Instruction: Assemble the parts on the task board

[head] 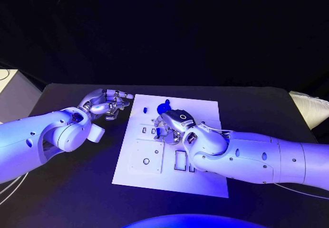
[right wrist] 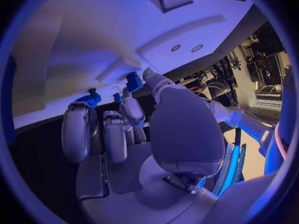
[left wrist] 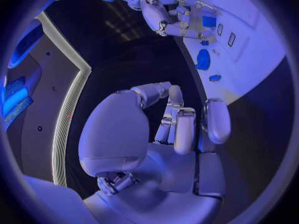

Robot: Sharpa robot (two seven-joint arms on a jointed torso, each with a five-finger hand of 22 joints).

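Observation:
The white task board (head: 206,183) lies in the middle of the black table. My right hand (head: 173,122) hovers over its upper middle and pinches a small blue part (head: 159,132) between thumb and fingertips, low over the board; the same blue part (right wrist: 134,81) shows at the fingertips in the right wrist view. A larger blue part (head: 164,107) lies on the board near its far edge, with a tiny blue piece (head: 144,109) to its left. My left hand (head: 106,104) sits off the board's far left corner, fingers (left wrist: 184,129) curled in with nothing in them.
Rectangular slots (head: 179,160) and a round hole (head: 146,161) mark the board's near half. A white cushion-like object (head: 308,109) lies at the table's right edge, and a pale box (head: 10,90) stands off its left edge.

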